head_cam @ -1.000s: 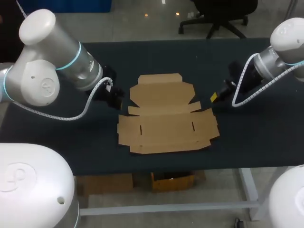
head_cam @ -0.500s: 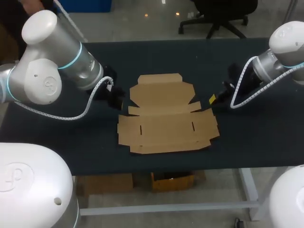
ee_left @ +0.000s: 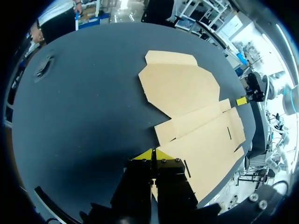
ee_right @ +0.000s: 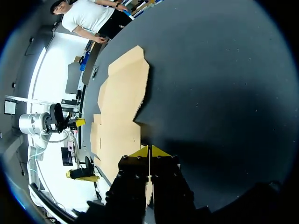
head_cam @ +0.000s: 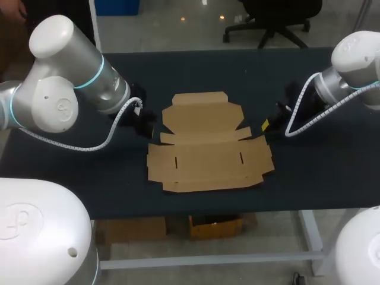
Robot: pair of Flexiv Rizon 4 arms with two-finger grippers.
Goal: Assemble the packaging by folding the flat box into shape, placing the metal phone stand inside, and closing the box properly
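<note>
My arms barely shift; flat box (head_cam: 209, 148) stays at centre of table (head_cam: 196, 77). Left gripper (ee_left: 153, 154), right gripper (ee_right: 149, 151) pinched closed, empty. Risk: closed tips slide thin cardboard, not fold it.

Worktop (head_cam: 196, 71): a dark, matt top is seen, borne on a pale frame.
Box (head_cam: 208, 148): brown card, laid flat and unfolded straight on the worktop, about its middle, nearer the front edge than the far one.
Box panels: the wider panel, cut with two short slits, is turned to the front edge; the narrower one, with its tab, is turned to the far edge.
Flaps: spread out at both sides.
Dark thing (ee_left: 45, 69): small, set well apart from the box near a worktop edge; its kind cannot be told.
</note>
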